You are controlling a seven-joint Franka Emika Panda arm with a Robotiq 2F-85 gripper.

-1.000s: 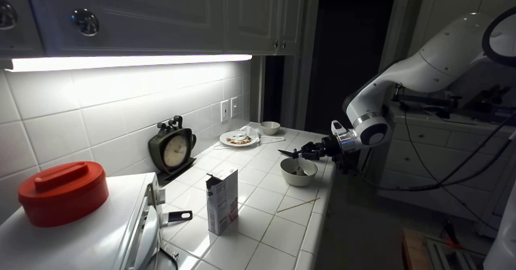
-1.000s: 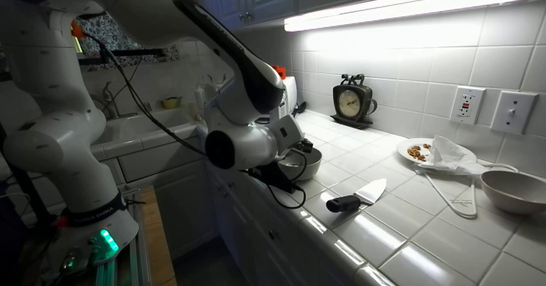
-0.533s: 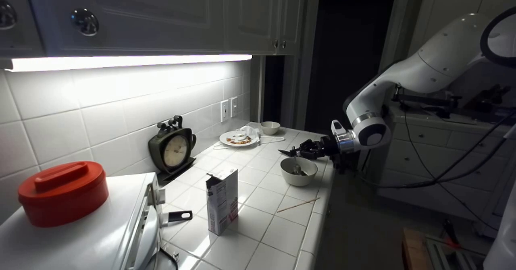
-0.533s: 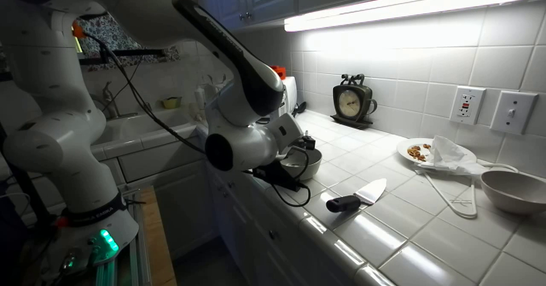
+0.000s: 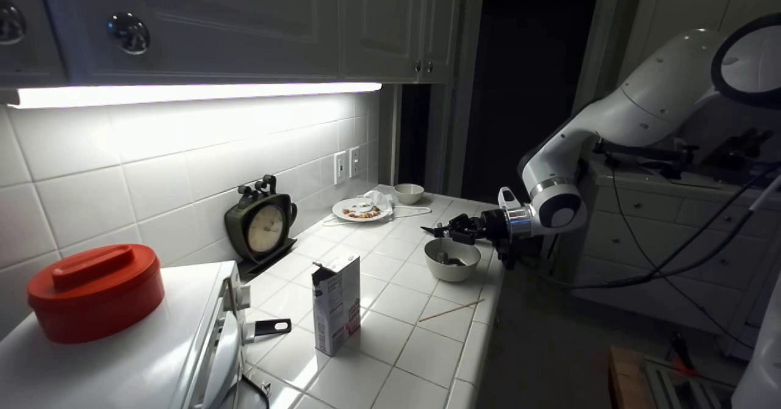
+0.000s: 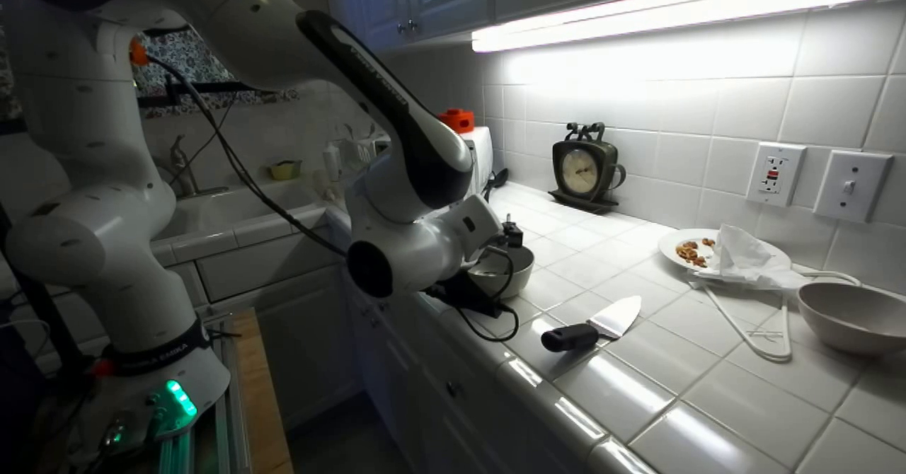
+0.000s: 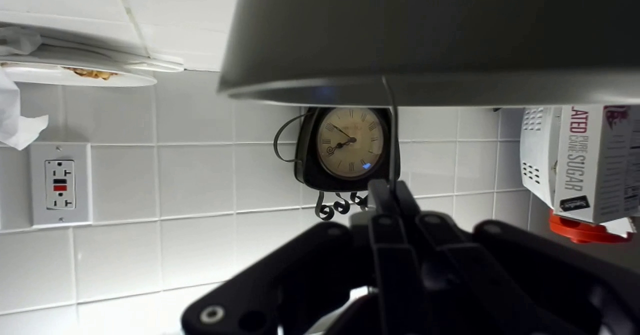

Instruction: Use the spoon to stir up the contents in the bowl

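The pale grey-white bowl [image 5: 453, 273] stands on the tiled counter near its edge; it also shows in an exterior view [image 6: 518, 279], partly behind the arm. In the wrist view, which stands upside down, its outer wall [image 7: 400, 35] fills the top. My gripper [image 5: 450, 233] is just above the bowl's rim. In the wrist view the fingertips of the gripper [image 7: 395, 187] are shut on the slim, dark spoon [image 7: 394, 140], which runs past the rim. In an exterior view the spoon [image 5: 443, 253] reaches down into the bowl, among dark contents [image 5: 454, 262]. Its lower end is hard to make out.
A sugar box [image 5: 337, 308] and a thin stick [image 5: 451, 310] lie nearer the toaster oven. A cake server [image 6: 617, 318], a plate with nuts [image 6: 669, 256] and another bowl [image 6: 853, 318] are beyond my gripper. A clock [image 6: 582, 170] stands at the wall.
My gripper has shifted slightly toward the wall above the bowl, and the spoon has moved the same way inside it. The bowl has not moved.
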